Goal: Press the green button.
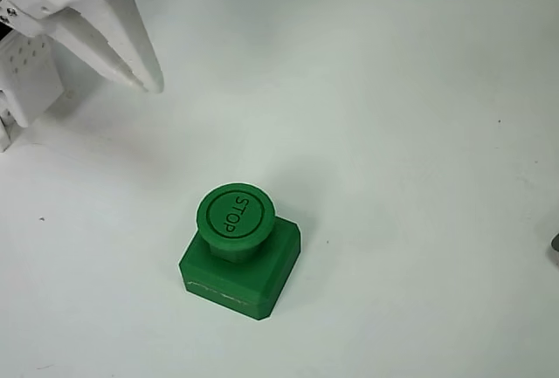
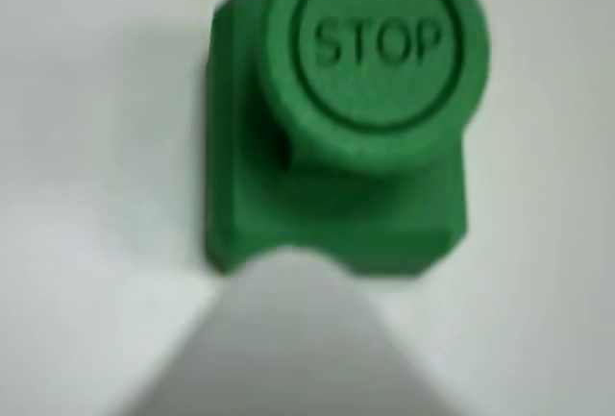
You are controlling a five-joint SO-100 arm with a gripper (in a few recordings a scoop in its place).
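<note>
1. Overhead view: one green button (image 1: 235,215) stands on the white worktop (image 1: 410,134), a little left of centre in the lower half of the picture. Count: one round cap, one square base.
2. Overhead view: the cap is engraved "STOP" inside a ring; the lettering reads turned on its side. The cap sits on a short stem above the chamfered square base, and the base is rotated so that one corner points toward the lower right.
3. Overhead view: one white gripper (image 1: 140,68) enters at the upper left corner. Its tapered tip points down and right toward the button but is well apart from it, with bare worktop between.
4. Overhead view: the jaws appear as two white fingers with a narrow gap visible; whether they are open or closed cannot be told.
5. Overhead view: one small dark object (image 1: 555,243) is cut off at the right edge; what it is cannot be told.
6. Wrist view: one green button (image 2: 377,46) in the upper middle, cap upright with "STOP" legible, slightly blurred. Its square base spreads below and to the left of the cap.
7. Wrist view: one pale grey blurred wedge (image 2: 288,349) rises from the bottom edge, its tip overlapping the base's near edge in the picture. Contact cannot be judged.
</note>
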